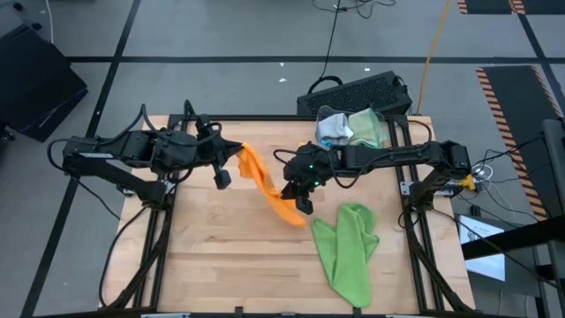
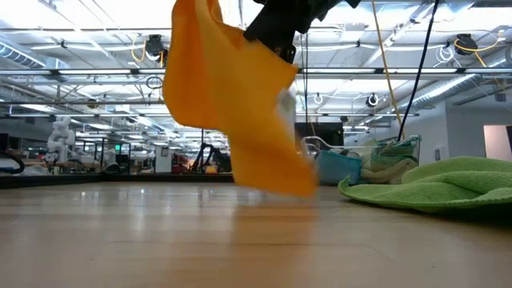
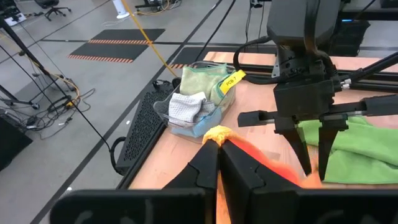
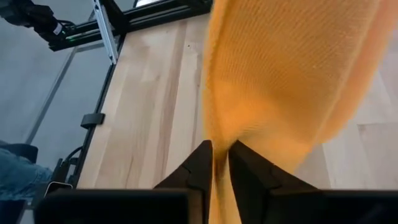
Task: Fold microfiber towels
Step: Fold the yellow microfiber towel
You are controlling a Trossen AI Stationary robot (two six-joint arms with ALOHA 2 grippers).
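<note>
An orange towel (image 1: 265,185) is slung between my two grippers above the middle of the table. My left gripper (image 1: 231,159) is shut on its far-left end and my right gripper (image 1: 298,201) is shut on its near-right end. In the low view the orange towel (image 2: 232,112) hangs in a broad sheet, with its lowest corner close above the tabletop. A lime green towel (image 1: 349,252) lies crumpled on the table at the near right, resting on its underside. My left gripper pinches a bunched corner of the orange towel (image 3: 216,132) between its two fingers, coming from the table's left and slanting a little down. The cloth runs away from the fingers toward the other gripper. My right gripper pinches an edge of the orange towel (image 4: 219,142) between its two fingers, coming from the table's right and slanting down. The cloth spreads out wide beyond the fingertips; how many layers are held does not show.
A clear bin (image 1: 353,128) with grey and pale green towels stands at the table's far right corner. A black perforated box lies on the floor behind it. Bare wooden tabletop (image 1: 221,256) spreads at the near left.
</note>
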